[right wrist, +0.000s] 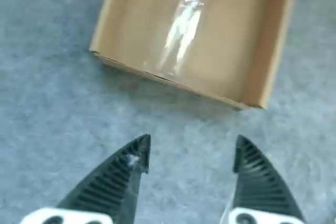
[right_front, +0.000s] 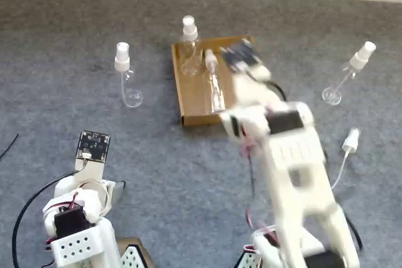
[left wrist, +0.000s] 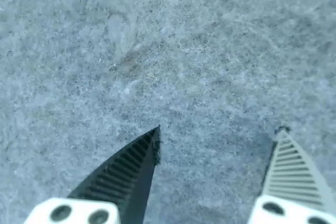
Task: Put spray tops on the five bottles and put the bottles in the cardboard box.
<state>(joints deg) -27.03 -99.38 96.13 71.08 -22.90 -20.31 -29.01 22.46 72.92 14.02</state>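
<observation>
The cardboard box (right_front: 195, 98) lies at the middle of the grey carpet. Inside it one clear bottle (right_front: 190, 48) with a white spray top stands at the back corner, and a second (right_front: 215, 86) lies flat. In the right wrist view the lying bottle (right wrist: 181, 30) rests on the floor of the box (right wrist: 262, 72). My right gripper (right wrist: 192, 142) is open and empty, above the carpet at the box's near side. In the high view it (right_front: 244, 58) appears over the box's right edge. My left gripper (left wrist: 220, 129) is open over bare carpet, its arm (right_front: 81, 205) folded at the front left.
A capped bottle (right_front: 125, 76) stands left of the box. Another capped bottle (right_front: 345, 76) leans at the far right. A loose spray top (right_front: 348, 142) with its tube lies on the carpet beside my right arm.
</observation>
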